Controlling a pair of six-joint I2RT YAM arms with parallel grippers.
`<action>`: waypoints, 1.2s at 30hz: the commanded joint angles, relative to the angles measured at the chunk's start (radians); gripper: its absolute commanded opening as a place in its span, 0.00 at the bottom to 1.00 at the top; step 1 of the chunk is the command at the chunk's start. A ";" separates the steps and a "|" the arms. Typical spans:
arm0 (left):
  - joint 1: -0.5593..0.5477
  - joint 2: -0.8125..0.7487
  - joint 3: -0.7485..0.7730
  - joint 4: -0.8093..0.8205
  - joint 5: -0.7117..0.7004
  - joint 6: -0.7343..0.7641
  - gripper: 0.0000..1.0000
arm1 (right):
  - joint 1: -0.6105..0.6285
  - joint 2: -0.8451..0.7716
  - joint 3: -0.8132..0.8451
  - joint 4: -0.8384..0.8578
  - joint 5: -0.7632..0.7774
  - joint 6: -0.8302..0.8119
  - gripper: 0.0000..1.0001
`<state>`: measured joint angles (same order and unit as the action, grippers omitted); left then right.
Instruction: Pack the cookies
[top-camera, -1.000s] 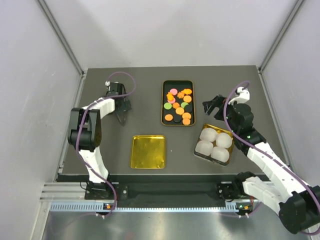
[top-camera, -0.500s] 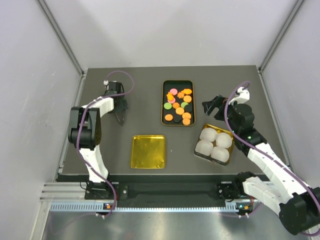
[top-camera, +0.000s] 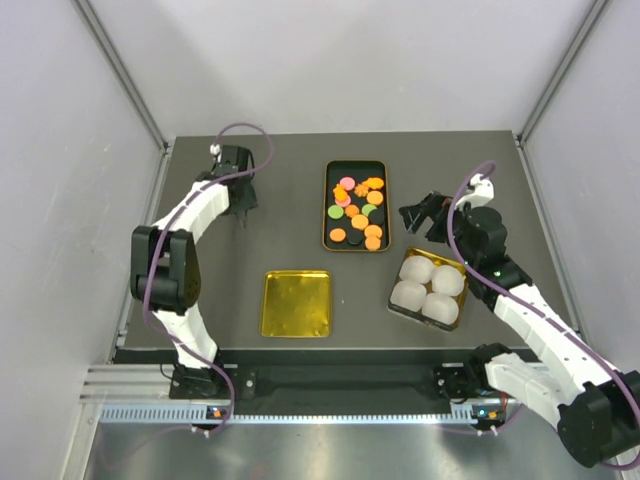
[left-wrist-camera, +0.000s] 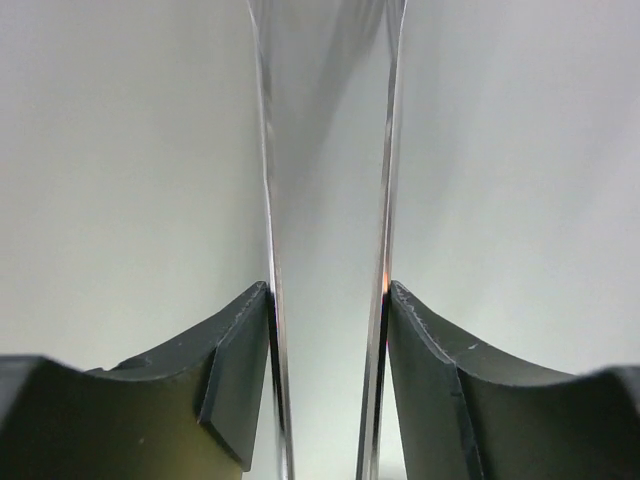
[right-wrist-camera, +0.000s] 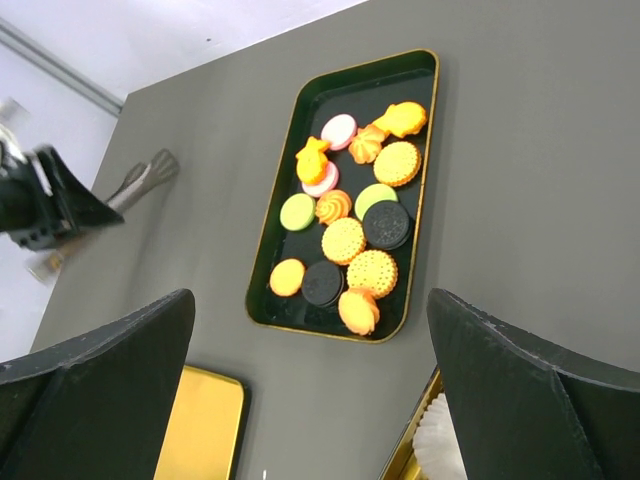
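While loose in the dark tray (top-camera: 355, 170) at the far middle of the table (top-camera: 300, 180), cookies (top-camera: 356, 210): orange, pink, green, black, none packed yet. Just right of that tray, right claw (top-camera: 418, 213), jaws wide, holding nothing. Nearer, a gold box (top-camera: 437, 257) with four white paper cups (top-camera: 418, 270); at the near middle, a bare gold tray (top-camera: 296, 303). Well apart at the far left, left claw (top-camera: 238, 200), pads (left-wrist-camera: 235, 390) pressed on both arms of metal tongs (right-wrist-camera: 135, 183).

Looks like the tool-fetching step, packing itself not begun. Calls next for carrying the tongs across to the dark tray, pinching one cookie, then setting it in a cup or the gold tray; cannot tell which. Needs a steady squeeze, since thin springy arms may slip.

Dark grey matte table, flat. Pale bare walls (top-camera: 330, 60) on three sides, metal rail (top-camera: 300, 385) along the near edge.
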<state>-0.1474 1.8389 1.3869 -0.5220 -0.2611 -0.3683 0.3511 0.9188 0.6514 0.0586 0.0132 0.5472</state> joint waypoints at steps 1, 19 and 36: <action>-0.053 -0.130 0.061 -0.091 -0.047 -0.006 0.53 | -0.001 -0.009 0.054 0.027 -0.039 0.010 1.00; -0.406 -0.253 0.142 -0.245 -0.012 -0.014 0.42 | -0.001 0.002 0.059 0.029 -0.062 0.011 1.00; -0.527 0.049 0.426 -0.274 -0.003 -0.014 0.45 | -0.003 0.003 0.059 0.030 -0.081 0.010 1.00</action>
<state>-0.6743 1.8587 1.7351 -0.7918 -0.2512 -0.3901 0.3511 0.9321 0.6579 0.0589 -0.0551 0.5549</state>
